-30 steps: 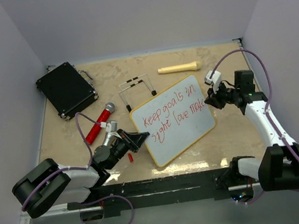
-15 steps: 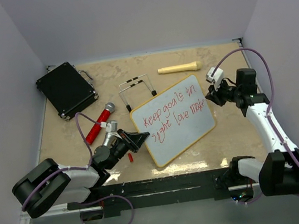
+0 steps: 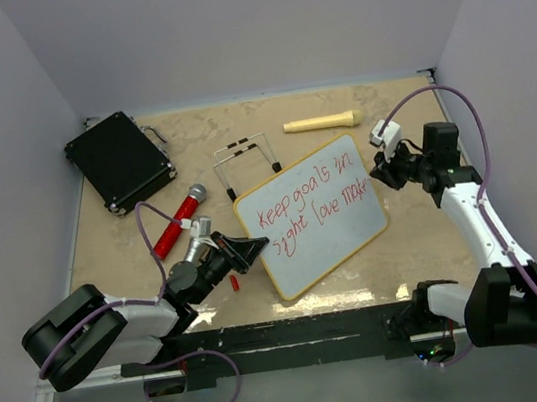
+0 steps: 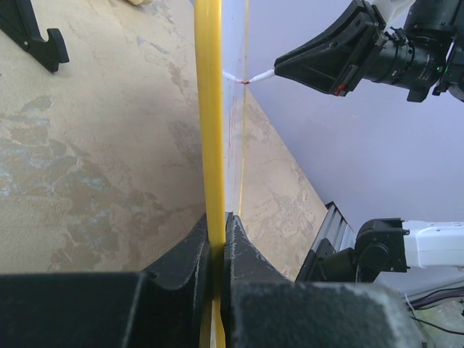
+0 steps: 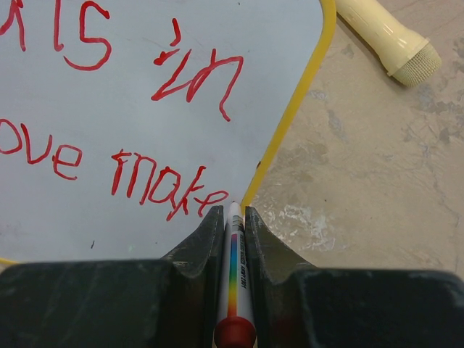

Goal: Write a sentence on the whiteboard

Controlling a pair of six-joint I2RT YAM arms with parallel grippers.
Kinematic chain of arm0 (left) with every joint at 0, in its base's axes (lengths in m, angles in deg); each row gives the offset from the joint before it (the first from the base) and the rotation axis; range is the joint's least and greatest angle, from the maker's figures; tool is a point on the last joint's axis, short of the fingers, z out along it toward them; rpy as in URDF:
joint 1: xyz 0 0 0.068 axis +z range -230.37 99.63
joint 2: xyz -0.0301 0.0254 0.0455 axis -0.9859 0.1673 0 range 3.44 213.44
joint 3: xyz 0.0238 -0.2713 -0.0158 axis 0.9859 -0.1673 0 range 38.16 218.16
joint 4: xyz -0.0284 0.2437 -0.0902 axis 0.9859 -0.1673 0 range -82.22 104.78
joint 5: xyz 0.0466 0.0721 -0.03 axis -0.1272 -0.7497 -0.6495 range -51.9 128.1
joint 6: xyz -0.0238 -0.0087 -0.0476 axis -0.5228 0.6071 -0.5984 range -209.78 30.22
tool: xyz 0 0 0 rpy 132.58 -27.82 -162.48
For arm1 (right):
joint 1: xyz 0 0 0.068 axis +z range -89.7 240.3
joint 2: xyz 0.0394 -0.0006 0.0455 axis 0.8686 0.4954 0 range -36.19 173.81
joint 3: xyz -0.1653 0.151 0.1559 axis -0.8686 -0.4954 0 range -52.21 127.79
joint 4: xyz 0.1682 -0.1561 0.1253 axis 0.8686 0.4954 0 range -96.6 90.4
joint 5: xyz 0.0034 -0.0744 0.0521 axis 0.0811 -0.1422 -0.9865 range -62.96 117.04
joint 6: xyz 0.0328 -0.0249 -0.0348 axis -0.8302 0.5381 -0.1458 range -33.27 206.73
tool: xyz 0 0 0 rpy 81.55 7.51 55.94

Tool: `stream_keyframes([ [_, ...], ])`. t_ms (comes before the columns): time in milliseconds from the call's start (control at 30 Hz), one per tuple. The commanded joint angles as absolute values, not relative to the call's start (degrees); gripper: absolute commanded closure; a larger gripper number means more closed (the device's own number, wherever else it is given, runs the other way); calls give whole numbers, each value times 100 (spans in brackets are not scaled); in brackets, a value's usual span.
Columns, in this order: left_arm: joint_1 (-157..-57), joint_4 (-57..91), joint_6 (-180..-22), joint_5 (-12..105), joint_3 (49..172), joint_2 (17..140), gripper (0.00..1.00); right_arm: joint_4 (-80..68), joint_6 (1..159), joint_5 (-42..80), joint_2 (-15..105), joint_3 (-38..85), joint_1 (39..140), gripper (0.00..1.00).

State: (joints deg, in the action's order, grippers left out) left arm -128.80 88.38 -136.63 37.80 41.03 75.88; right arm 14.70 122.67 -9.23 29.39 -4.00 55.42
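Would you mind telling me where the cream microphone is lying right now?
In the top view the cream microphone lies toward the table's far edge, right of centre, just beyond the whiteboard and right of the wire stand.

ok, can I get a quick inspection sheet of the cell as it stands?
Surface: beige marbled table.
Job's things: whiteboard angled mid-table; sentence in red, two lines, ending at "make".
Clutter: black case far left; red microphone; cream microphone; wire stand; red cap.
Grippers: left gripper shut on the whiteboard's yellow frame; right gripper shut on marker, tip at the board's right edge.
Cables: purple cables loop off both arms; none lies on the board.
Surroundings: plain walls on three sides; nothing else seen.
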Motion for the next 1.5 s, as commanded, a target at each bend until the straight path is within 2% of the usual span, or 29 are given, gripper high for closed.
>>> stream_keyframes([
  [0, -12897, 9195, -13250, 3994, 3763, 7621, 100, 1186, 12171, -865, 2981, -369, 5564, 100],
  [833, -12889, 9283, -13267, 4029, 3772, 7691, 100, 1704, 12583, -1295, 3148, -290, 5564, 100],
  [1233, -12889, 9239, -13241, 4021, 3772, 7630, 100, 1617, 12452, -724, 3183, -326, 5564, 100],
  [1467, -12880, 9239, -13232, 4021, 3763, 7612, 100, 1818, 12592, -838, 3368, -290, 5564, 100],
])
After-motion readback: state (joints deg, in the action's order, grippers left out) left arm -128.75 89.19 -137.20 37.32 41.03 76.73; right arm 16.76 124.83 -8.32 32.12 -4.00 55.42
